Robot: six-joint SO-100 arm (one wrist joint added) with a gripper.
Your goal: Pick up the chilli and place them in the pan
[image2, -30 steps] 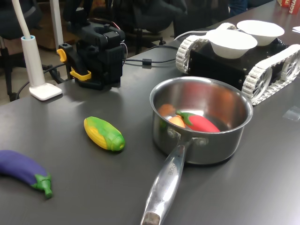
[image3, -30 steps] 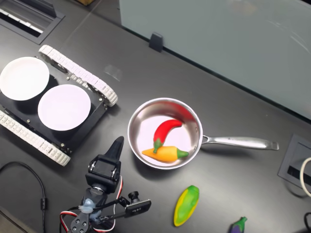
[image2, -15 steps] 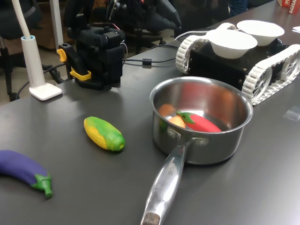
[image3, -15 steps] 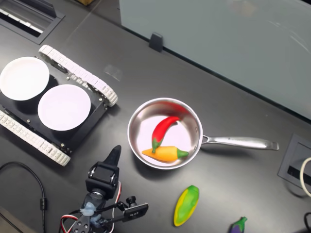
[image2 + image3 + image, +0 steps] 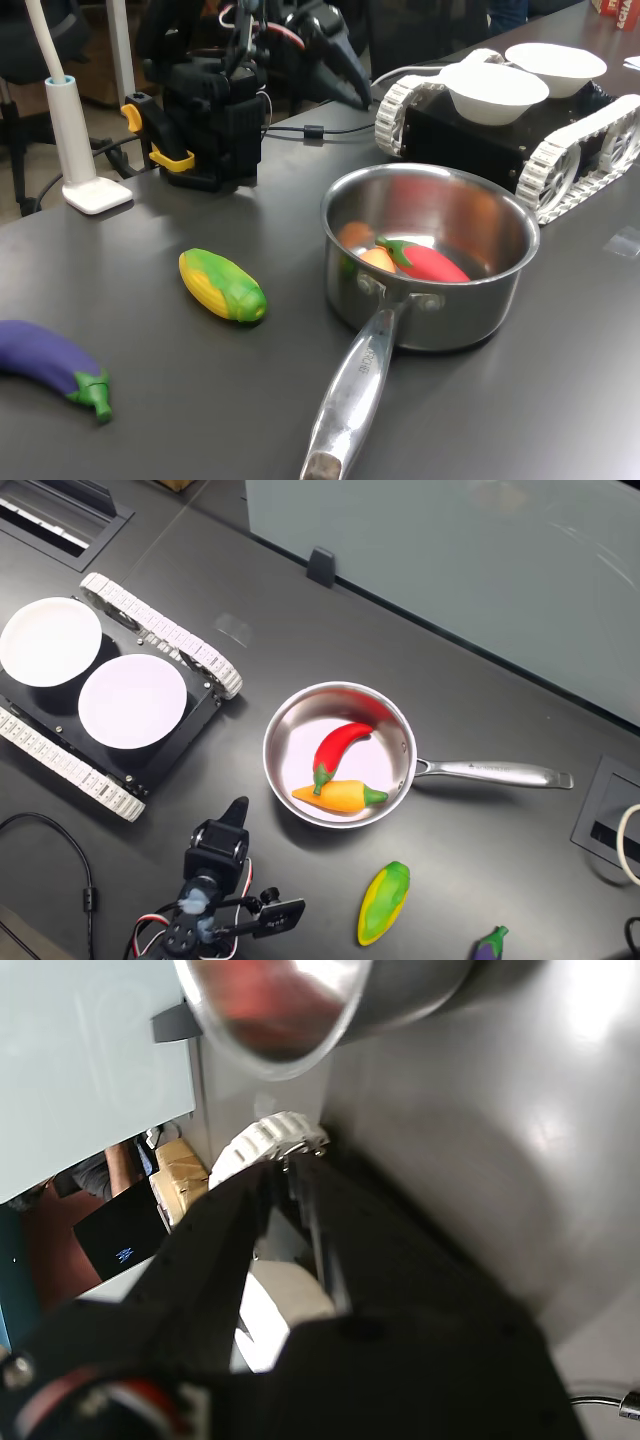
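Observation:
The red chilli lies inside the steel pan, beside an orange-yellow pepper. In the first exterior view the chilli rests on the pan's floor. My gripper is shut and holds nothing. It hangs clear of the pan's rim in the second exterior view, between the pan and the arm's base. In the first exterior view the gripper points nearly sideways behind the pan. The wrist view shows the black fingers closed, with the pan beyond them.
A tracked vehicle carrying two white bowls stands close to the gripper. The corn and the purple eggplant lie on the dark table. A white lamp base and cables sit near the arm's base.
The gripper has dropped lower into the first exterior view. The chilli and the pan stay where they were.

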